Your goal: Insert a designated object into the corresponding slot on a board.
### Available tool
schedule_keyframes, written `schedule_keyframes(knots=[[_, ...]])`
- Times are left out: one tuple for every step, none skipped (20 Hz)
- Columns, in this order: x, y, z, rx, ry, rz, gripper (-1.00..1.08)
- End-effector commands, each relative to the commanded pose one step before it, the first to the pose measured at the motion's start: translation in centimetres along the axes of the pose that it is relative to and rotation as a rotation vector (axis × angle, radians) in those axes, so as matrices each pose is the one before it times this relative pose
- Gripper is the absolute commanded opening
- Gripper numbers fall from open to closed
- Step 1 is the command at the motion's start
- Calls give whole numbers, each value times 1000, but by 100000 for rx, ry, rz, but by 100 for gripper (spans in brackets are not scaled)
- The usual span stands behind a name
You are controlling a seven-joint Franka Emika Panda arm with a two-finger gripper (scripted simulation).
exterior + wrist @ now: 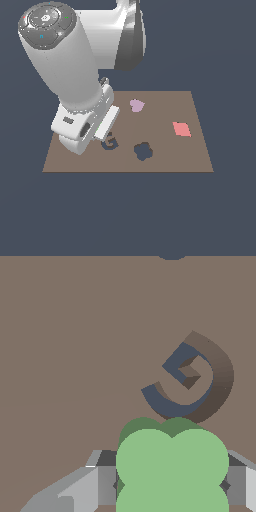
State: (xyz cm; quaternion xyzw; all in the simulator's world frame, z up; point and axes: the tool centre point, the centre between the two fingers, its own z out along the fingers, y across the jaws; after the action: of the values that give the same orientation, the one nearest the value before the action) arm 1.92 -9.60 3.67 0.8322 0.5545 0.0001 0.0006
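Observation:
In the wrist view my gripper is shut on the bright green clover-shaped block. A grey finger presses on each side of it. The block is over the brown board, beside the letter-G cut-out. I cannot tell whether the block touches the board. In the exterior view the arm's white hand is over the board's left part and hides the fingers and the block. The dark flower-shaped slot lies open to the exterior view's right of the G cut-out.
A pink heart lies on the board's far middle. A red diamond lies toward the exterior view's right. The big white arm link looms over the board's left side. A dark floor surrounds the board.

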Motion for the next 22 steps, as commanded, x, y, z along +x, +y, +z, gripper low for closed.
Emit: schedule_keyframes(knots=[[2103,1014,-93,-61,31,-11749,-100],[781,399,-23,-7,5,-4436,-100],[765,389,-22,-6,5,-4334,-100],[749,379,-21,-5,5,-4233,-100],[733,369,-20,-4,5,-4133,-100],[717,359,-19,-3,5,-4033,-100],[700,349,-18,-2,5,-3932,-100],[684,339,-17,-1,5,-3829,-100],[665,328,-16,0,5,-3717,-100],[646,317,-15,0,6,-3599,-100],[625,305,-14,1,6,-3478,-100],[606,292,-13,2,6,-3355,-100],[580,278,-12,2,6,-3207,-100],[548,261,-12,2,6,-3022,-100],[514,245,-11,2,5,-2830,-100],[481,228,-10,3,5,-2645,-100],[450,208,-9,4,5,-2460,-100],[417,188,-7,4,6,-2268,-100],[385,169,-6,5,6,-2078,-100],[350,153,-5,5,5,-1889,-100],[314,137,-5,4,5,-1691,-100],[277,120,-4,4,4,-1490,-100]])
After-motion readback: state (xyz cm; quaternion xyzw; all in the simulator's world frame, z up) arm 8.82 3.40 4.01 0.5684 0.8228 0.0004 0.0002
